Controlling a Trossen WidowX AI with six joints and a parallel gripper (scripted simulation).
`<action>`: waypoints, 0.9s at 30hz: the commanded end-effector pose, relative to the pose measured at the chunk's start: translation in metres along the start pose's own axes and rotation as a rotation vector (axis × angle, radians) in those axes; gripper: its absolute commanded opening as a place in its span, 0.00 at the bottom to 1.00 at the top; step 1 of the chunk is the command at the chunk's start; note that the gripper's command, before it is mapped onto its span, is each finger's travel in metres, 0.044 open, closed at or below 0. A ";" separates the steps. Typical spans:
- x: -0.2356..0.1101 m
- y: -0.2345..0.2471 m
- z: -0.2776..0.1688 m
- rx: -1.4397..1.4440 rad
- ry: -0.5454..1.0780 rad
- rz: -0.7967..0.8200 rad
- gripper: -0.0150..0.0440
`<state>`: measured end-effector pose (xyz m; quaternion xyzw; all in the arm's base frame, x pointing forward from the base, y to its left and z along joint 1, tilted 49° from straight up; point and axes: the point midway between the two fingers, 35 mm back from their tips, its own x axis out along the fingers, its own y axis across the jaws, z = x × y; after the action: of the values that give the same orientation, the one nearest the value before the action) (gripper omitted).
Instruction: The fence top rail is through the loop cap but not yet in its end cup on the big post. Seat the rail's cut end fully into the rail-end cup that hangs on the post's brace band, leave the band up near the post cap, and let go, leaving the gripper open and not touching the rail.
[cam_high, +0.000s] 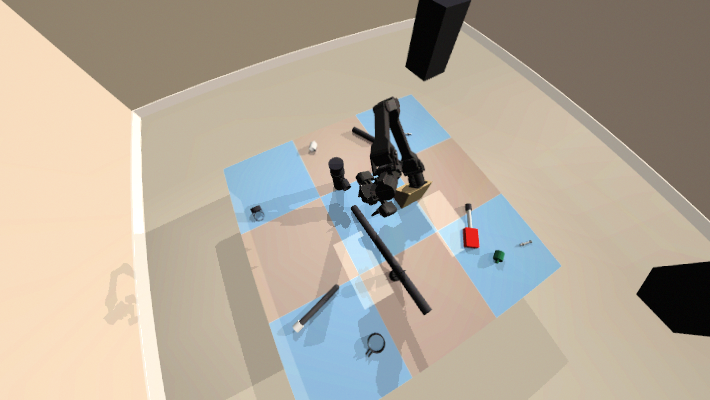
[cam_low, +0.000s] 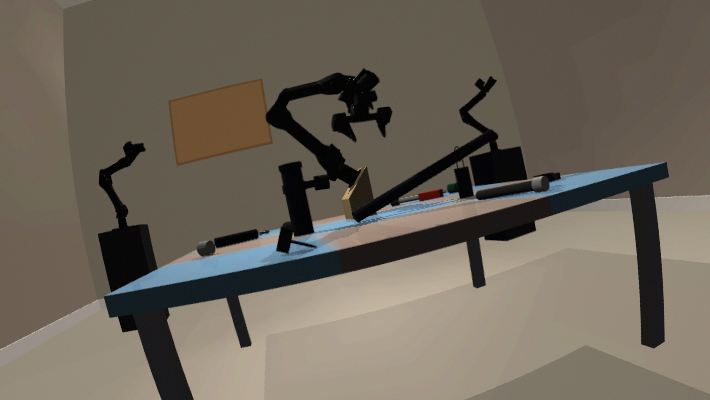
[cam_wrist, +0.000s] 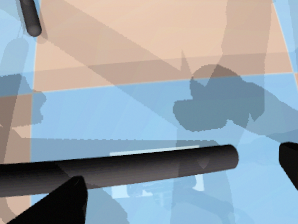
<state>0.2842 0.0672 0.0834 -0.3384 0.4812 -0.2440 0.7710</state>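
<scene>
The dark top rail (cam_high: 390, 255) (cam_low: 425, 177) (cam_wrist: 150, 167) slopes through the loop cap on the short post (cam_low: 464, 182). Its low end is down at the table, apart from the cup; its other end is raised. The big post (cam_high: 336, 165) (cam_low: 298, 210) stands upright. The rail-end cup (cam_high: 343, 184) (cam_low: 321, 182) hangs from the band on its upper part, facing the rail side. My gripper (cam_high: 370, 202) (cam_low: 370, 138) (cam_wrist: 184, 169) is open and empty, above the rail's low end. In the wrist view the rail crosses beneath, between the fingers, not gripped.
A tan wedge-shaped block (cam_high: 414, 195) (cam_low: 361, 194) is at the arm's base. A loose dark tube with a pale end (cam_high: 317, 306) (cam_low: 505, 190), a ring clamp (cam_high: 376, 343), a small bracket (cam_high: 257, 210) (cam_low: 284, 239), a red-ended tool (cam_high: 471, 237) and a green piece (cam_high: 498, 256) lie around.
</scene>
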 end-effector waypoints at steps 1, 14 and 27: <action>0.001 0.002 0.003 -0.030 0.009 -0.001 1.00; 0.072 0.036 -0.015 -1.248 0.358 0.274 1.00; 0.087 0.043 -0.023 -1.489 0.400 0.399 1.00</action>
<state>0.2995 0.0264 -0.0050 -0.6197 0.7016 0.2053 0.2855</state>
